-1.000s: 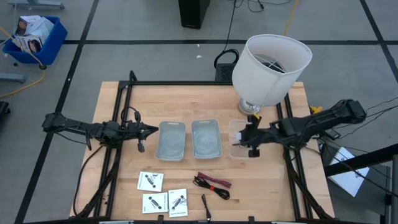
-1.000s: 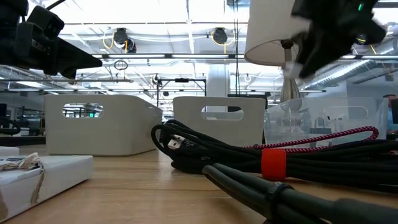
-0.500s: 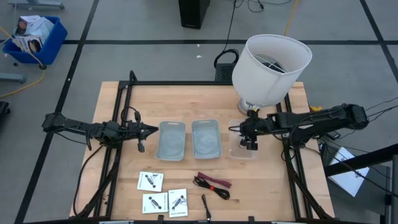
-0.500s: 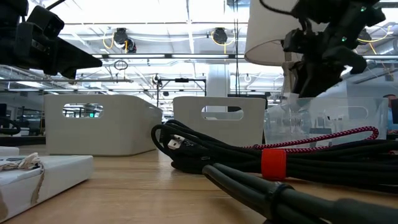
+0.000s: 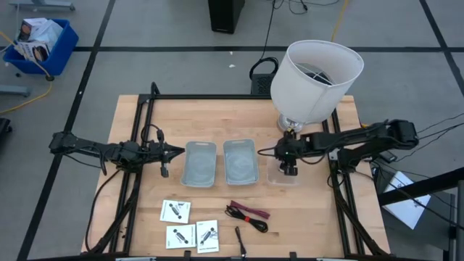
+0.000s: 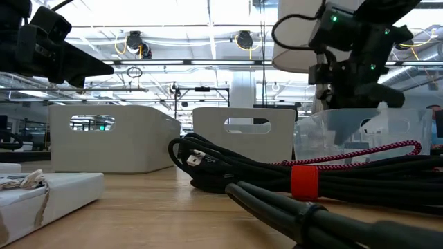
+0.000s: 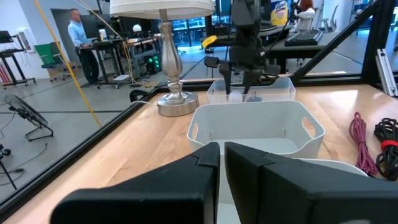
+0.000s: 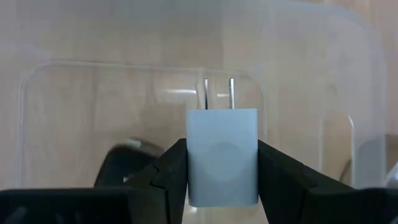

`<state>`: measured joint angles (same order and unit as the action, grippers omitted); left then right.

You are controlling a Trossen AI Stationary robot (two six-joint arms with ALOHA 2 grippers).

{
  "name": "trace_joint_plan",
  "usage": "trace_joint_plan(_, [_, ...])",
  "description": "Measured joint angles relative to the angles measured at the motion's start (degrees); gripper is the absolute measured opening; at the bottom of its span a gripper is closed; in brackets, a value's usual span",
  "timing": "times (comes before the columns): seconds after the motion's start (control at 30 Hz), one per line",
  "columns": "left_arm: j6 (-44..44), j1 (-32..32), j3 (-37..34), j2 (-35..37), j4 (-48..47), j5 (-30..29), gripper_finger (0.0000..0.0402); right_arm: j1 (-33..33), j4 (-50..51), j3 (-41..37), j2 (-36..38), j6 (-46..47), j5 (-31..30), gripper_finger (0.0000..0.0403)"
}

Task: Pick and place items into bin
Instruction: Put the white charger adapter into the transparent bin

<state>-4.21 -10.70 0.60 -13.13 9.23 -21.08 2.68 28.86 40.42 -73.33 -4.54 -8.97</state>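
Worktop (image 5: 239,116): pale wood, black frame around it.
Lamp (image 5: 317,76): white shade, silver base, on the worktop's far right corner.
Blue bin (image 5: 40,43): on the floor, well apart.
Person (image 7: 77,37): standing at a desk in the room beyond.

Card (image 5: 175,211) markings too small to read; cable bundle (image 6: 311,181) cropped.

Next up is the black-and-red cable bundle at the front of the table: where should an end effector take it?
Take the cable bundle at its red band, coming straight down: the strands are gathered there and it lies flat, so one pinch should lift all of it.
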Motion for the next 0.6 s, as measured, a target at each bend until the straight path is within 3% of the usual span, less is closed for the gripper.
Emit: trace_joint_plan(0.6, [0.0, 0.0, 0.0, 0.0, 0.0, 0.0, 0.0033, 0.9, -1.2, 0.0, -1.3, -0.1, 1.7, 0.0152])
